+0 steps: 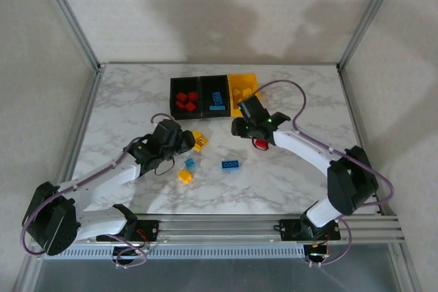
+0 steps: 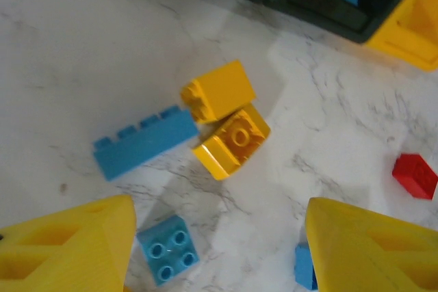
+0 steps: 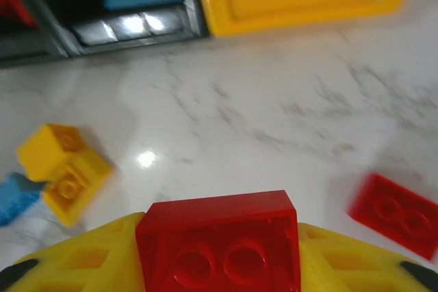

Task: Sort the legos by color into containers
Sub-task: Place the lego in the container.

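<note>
Logged right tool clamped on a red studded plastic brick, left tool spread apart and empty above two yellow plastic bricks on the white marbled tabletop.

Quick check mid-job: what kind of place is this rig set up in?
Probably a lab test cell, not a home: a marble-patterned table boxed in by plain white panels on aluminium posts, with a metal rail along its near edge.
</note>
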Tool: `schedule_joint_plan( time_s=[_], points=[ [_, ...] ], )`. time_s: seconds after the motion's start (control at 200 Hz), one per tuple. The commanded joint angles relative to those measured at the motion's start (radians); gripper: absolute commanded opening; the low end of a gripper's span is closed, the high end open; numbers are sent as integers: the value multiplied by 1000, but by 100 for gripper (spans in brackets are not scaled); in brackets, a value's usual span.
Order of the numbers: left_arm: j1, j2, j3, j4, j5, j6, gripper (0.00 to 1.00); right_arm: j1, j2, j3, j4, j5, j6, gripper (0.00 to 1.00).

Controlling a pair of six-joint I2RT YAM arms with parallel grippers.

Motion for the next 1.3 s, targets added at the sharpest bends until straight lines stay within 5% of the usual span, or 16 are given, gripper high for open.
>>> schedule_joint_plan(
  time_s=[0.0,0.235,0.661,1.297],
  points=[
    [59,-78,-25,-38,20,-12,66,37,102,142,14,-50,-49,45],
    [193,-164,-59,-72,62,-4,66,45,367,483,9,-150,-69,45],
    [224,-205,-79,-80,94,-6,66,47,808,1074,-62,-306,-5,46],
    [226,-265,-104,-99,112,-10,66,24,970,1188,41,-332,124,52]
  ],
)
